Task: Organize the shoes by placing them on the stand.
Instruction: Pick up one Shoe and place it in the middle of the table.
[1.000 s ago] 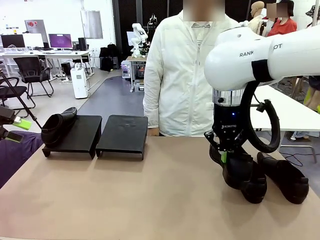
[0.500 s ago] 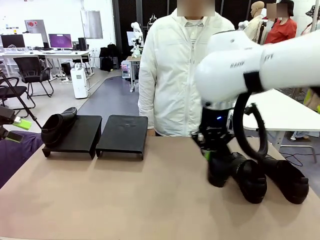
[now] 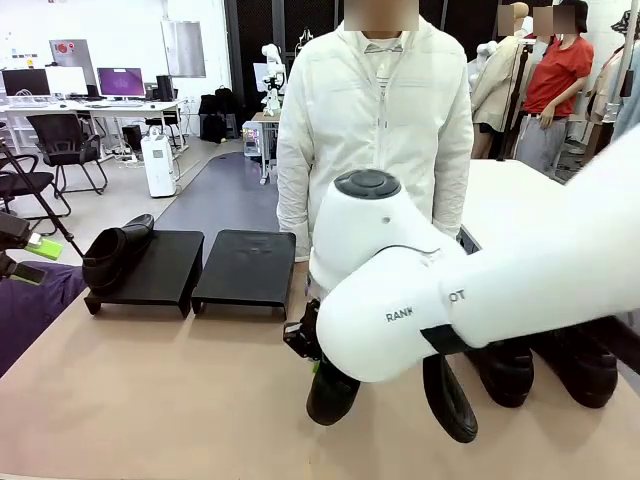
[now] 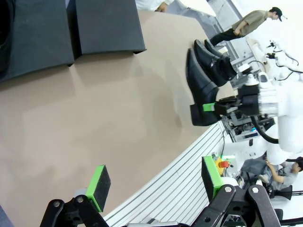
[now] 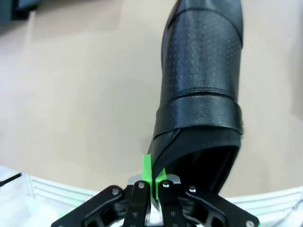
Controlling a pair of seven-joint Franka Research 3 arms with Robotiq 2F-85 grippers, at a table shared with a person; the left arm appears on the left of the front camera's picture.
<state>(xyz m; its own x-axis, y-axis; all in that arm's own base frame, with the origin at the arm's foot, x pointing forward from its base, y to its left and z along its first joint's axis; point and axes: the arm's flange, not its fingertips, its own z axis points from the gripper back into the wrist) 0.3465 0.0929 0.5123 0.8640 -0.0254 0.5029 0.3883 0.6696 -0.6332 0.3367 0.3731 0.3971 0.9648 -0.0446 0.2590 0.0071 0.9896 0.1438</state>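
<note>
Right end effector (image 5: 152, 169) tight on collar of one shoe (image 5: 201, 85)

Right tool (image 5: 152, 166) clamped tight, arm (image 3: 430, 300) reaching across the middle; left tool (image 4: 155, 179) spread wide.

left gripper (image 4: 155, 182): jaws wide apart, hanging over the counter (image 4: 94, 123)
shoe (image 4: 200, 85): ahead-right, heel pinched by right gripper (image 4: 210, 107)
stand (image 4: 106, 26): far ahead, left

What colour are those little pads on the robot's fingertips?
Bright green. The pads show best in the left wrist view.
</note>
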